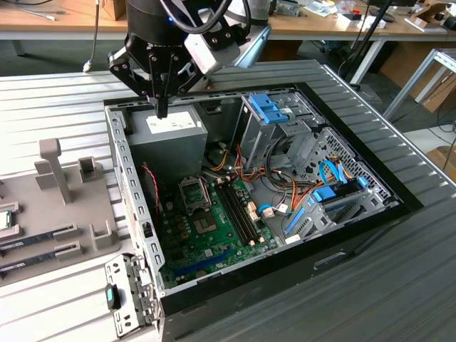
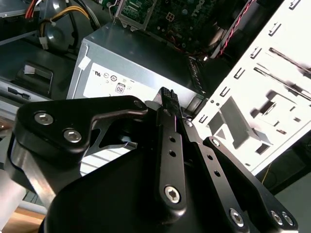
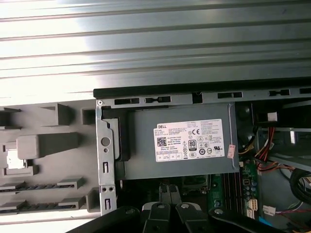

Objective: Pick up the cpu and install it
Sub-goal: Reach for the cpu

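The gripper [image 1: 162,112] hangs over the grey power-supply box [image 1: 171,139] inside the open computer case [image 1: 132,206], its fingers [image 2: 168,121] pressed together. What looks like the cpu [image 3: 13,161] lies in the grey tray [image 1: 85,201] on the counter [image 1: 50,107], well apart from the gripper.

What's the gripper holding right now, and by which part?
Nothing that shows. The gripper is shut with nothing between its tips, above the grey power-supply box.
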